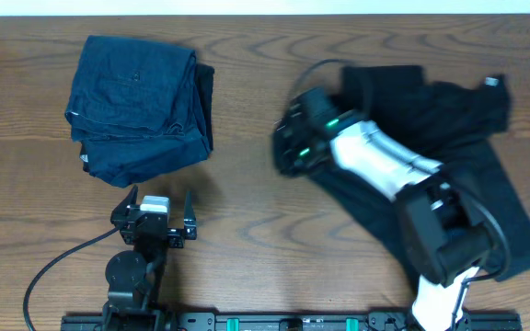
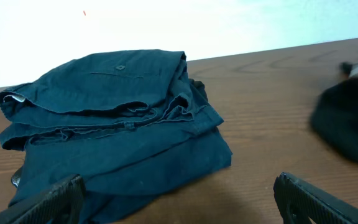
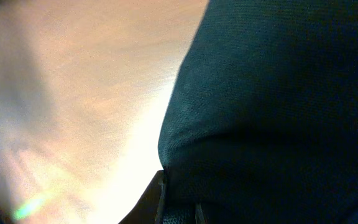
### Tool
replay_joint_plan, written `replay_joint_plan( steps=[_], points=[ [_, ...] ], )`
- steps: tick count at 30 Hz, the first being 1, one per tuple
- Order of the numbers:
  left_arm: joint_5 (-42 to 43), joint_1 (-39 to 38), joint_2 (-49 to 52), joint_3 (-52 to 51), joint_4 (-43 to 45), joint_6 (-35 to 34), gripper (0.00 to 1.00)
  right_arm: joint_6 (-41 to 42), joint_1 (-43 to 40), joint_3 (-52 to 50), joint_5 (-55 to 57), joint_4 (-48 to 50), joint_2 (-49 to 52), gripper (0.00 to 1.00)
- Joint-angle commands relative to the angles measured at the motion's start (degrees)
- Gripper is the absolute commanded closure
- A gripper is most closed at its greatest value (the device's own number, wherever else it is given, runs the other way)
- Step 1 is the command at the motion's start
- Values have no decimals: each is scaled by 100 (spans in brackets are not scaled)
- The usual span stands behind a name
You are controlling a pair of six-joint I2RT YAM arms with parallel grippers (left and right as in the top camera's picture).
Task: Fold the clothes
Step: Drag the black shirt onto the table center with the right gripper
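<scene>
The black T-shirt (image 1: 449,119) lies crumpled at the right of the table, with a small white tag (image 1: 493,82) at its far edge. My right gripper (image 1: 288,147) is at the shirt's left edge. In the right wrist view black fabric (image 3: 278,93) fills the space over the jaws (image 3: 179,205), which are shut on it. My left gripper (image 1: 161,210) is open and empty, near the front of the table, just below the denim stack. In the left wrist view its fingers (image 2: 179,193) are spread wide, and the shirt (image 2: 350,124) shows at the right edge.
A folded dark blue denim-like stack (image 1: 141,106) sits at the back left and fills much of the left half of the left wrist view (image 2: 117,124). Bare wood table (image 1: 247,211) lies between the stack and the shirt. The right arm lies across the shirt.
</scene>
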Motion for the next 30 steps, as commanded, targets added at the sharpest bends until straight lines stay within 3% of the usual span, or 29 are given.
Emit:
replay_joint_plan(
  steps=[1, 3, 5, 9, 18, 23, 27, 30],
  points=[
    [-90, -24, 13, -162, -59, 76, 2, -26, 573, 63, 240, 74, -35, 88],
    [-90, -24, 13, -162, -59, 76, 2, -28, 796, 63, 391, 140, -35, 82],
    [-90, -24, 13, -162, -59, 79, 2, -28, 866, 70, 372, 195, -37, 57],
    [-90, -24, 13, -162, -59, 76, 2, -219, 715, 245, 190, -59, -164, 45],
    [-90, -24, 13, -162, -59, 76, 2, -901, -455, 603, 168, -986, -1117, 37],
    [-90, -22, 13, -162, -59, 79, 2, -911, -1259, 603, 1064, -1384, -1292, 36],
    [-90, -24, 13, -162, -59, 76, 2, -909, -2015, 601, 1499, -1521, -1279, 51],
    [-90, -24, 13, -162, -59, 76, 2, -909, -2608, 601, 1499, -1436, -1276, 54]
  ],
)
